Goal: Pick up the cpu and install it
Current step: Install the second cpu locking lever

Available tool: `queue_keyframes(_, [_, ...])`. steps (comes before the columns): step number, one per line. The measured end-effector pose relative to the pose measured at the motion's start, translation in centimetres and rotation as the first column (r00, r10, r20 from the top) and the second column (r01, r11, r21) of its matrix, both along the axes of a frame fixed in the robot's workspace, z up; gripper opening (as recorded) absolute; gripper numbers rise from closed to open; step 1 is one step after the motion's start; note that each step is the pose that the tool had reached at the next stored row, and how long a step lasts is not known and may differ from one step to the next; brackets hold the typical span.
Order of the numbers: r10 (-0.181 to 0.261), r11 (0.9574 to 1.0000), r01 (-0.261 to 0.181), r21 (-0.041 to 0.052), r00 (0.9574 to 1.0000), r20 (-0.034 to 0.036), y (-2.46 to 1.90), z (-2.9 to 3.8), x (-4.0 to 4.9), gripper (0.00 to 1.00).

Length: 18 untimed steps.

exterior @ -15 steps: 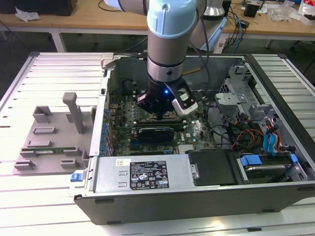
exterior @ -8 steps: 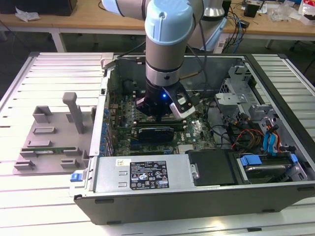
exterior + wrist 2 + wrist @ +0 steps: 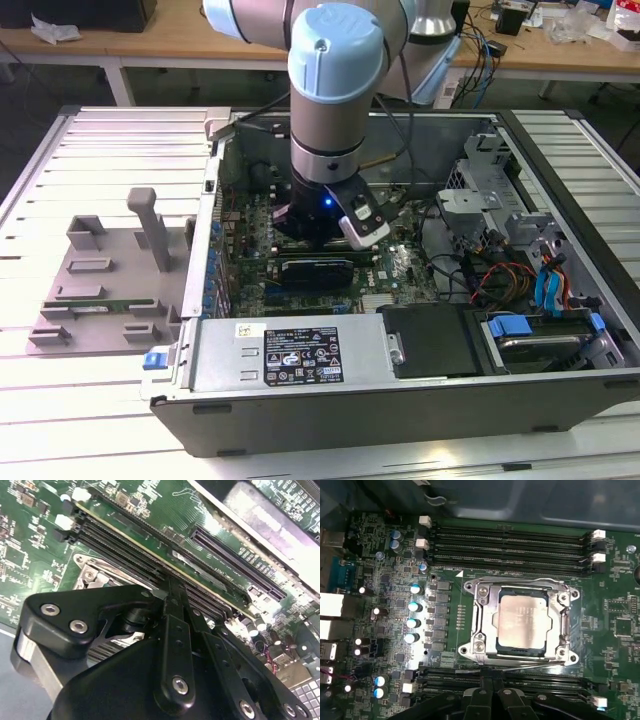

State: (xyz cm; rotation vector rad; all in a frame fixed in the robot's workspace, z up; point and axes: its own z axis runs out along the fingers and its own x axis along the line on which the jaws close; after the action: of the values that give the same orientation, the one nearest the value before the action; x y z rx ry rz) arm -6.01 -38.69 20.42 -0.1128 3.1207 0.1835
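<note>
The cpu [image 3: 522,621], a flat square chip with a shiny silver-grey top, lies flat inside the metal-framed socket [image 3: 479,625] on the green motherboard in the first wrist view. My gripper [image 3: 493,694] hangs beside the socket, over the memory slots [image 3: 520,679], apart from the cpu. Its black fingers [image 3: 171,587] stand together, shut on nothing, in the second wrist view. In the exterior view the arm's wrist [image 3: 325,150] points down into the open computer case [image 3: 300,365].
A second bank of memory slots [image 3: 510,540] runs on the socket's other side. Blue capacitors [image 3: 414,605] stand near the socket. A long expansion slot [image 3: 235,562] lies nearby. Drive bays and cables [image 3: 520,280] fill the exterior view's right. A grey fixture [image 3: 100,290] sits outside the case.
</note>
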Motion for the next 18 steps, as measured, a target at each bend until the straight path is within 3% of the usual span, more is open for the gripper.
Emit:
queue_keyframes(3, [0.000, 1.0000, 0.000, 0.0002, 1.0000, 0.0007, 0.09, -0.01, -0.36, 0.11])
queue_keyframes(5, [0.000, 1.0000, 0.000, 0.0002, 1.0000, 0.0014, 0.53, -0.01, -0.99, 0.11])
queue_keyframes(10, [0.000, 1.0000, 0.000, 0.0021, 1.0000, 0.0016, 1.02, -0.09, -2.19, 0.11])
queue_keyframes(18, [0.032, 0.9994, -0.032, 0.0091, 0.9995, 0.0018, 2.10, -0.45, -2.32, 0.11])
